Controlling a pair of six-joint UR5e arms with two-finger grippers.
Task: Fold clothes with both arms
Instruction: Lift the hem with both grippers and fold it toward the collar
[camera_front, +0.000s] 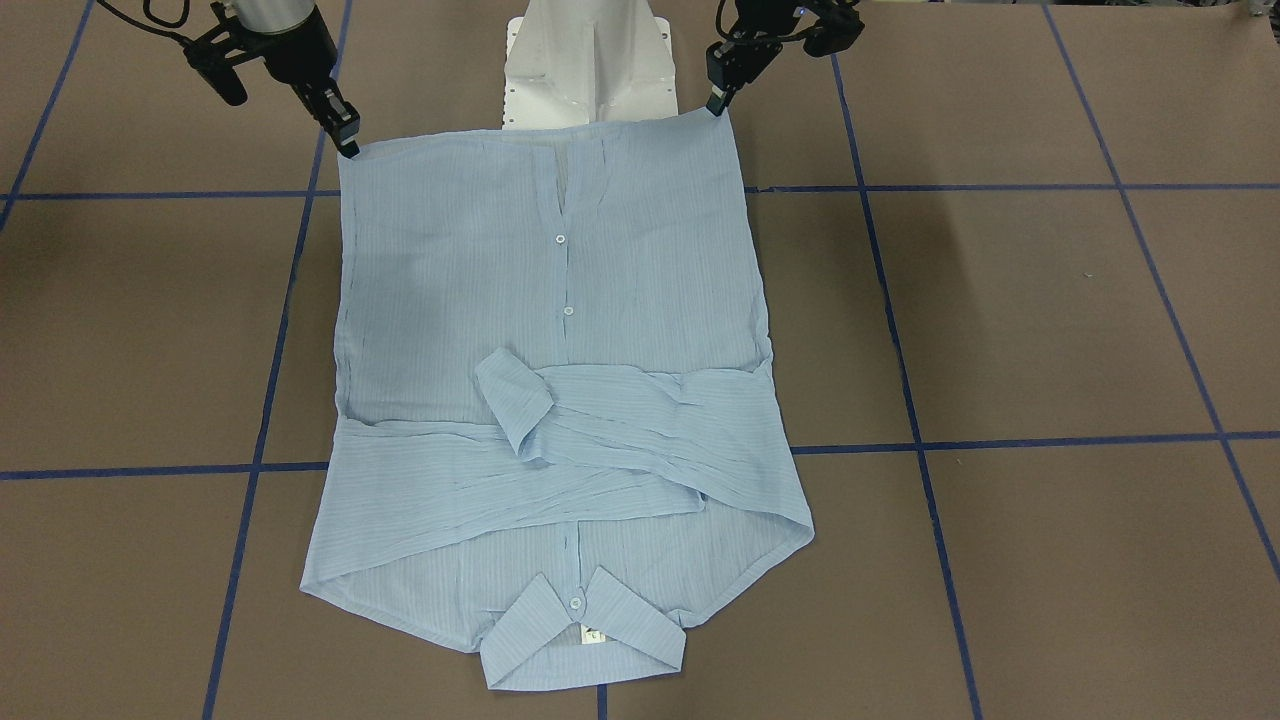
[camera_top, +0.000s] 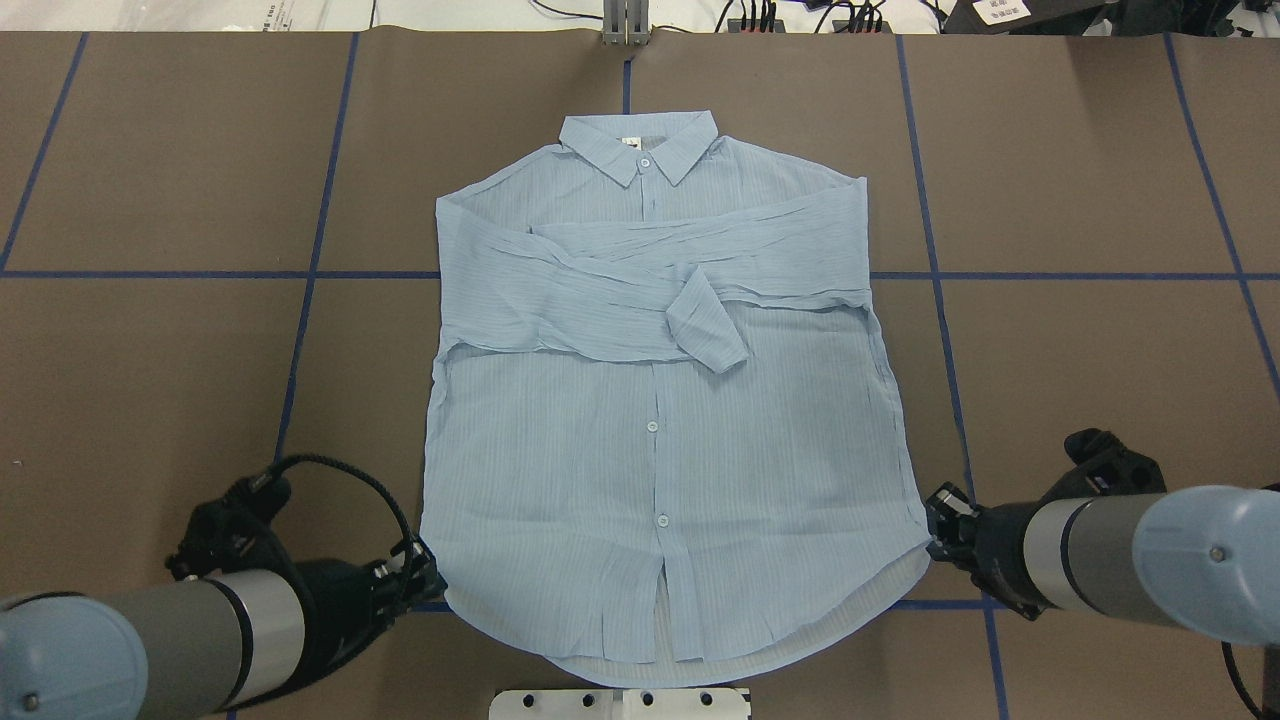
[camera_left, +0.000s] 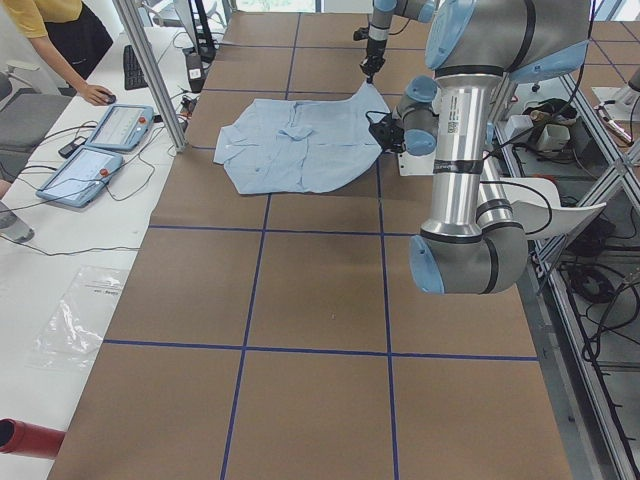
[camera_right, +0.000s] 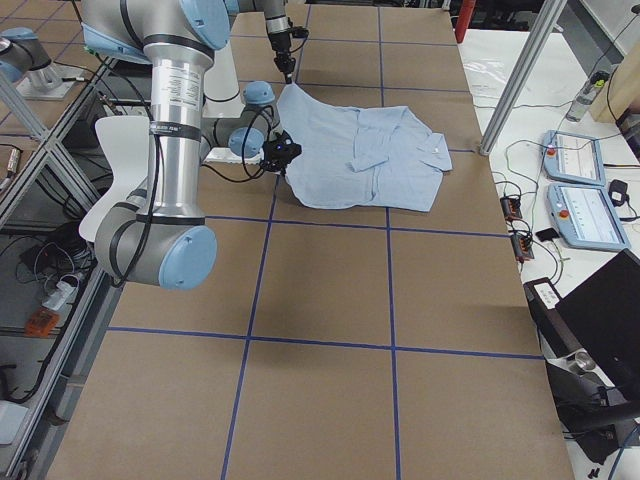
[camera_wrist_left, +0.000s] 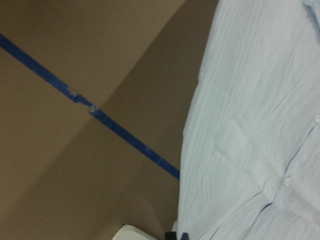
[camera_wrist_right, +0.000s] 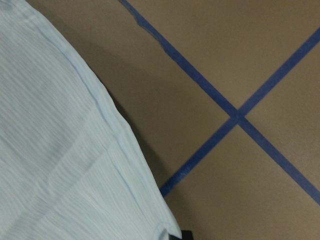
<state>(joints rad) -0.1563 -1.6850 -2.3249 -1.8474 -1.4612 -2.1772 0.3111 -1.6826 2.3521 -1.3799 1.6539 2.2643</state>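
The light blue shirt (camera_front: 560, 330) lies front up on the brown table, collar (camera_top: 640, 145) far from the robot and both sleeves folded across the chest (camera_top: 640, 290). My left gripper (camera_top: 425, 578) is shut on the left corner of the hem. My right gripper (camera_top: 935, 530) is shut on the right corner. In the front-facing view the hem hangs taut between the left gripper (camera_front: 717, 103) and the right gripper (camera_front: 347, 148), raised slightly off the table. Each wrist view shows fingertips at a shirt edge (camera_wrist_left: 260, 125) (camera_wrist_right: 50, 150) over the table.
The white pedestal base (camera_front: 590, 60) stands just behind the hem. Blue tape lines (camera_top: 300, 330) grid the table. A side table with control tablets (camera_left: 105, 125) and a person's hand lies beyond the table's far edge. A red cylinder (camera_left: 30, 440) lies there too.
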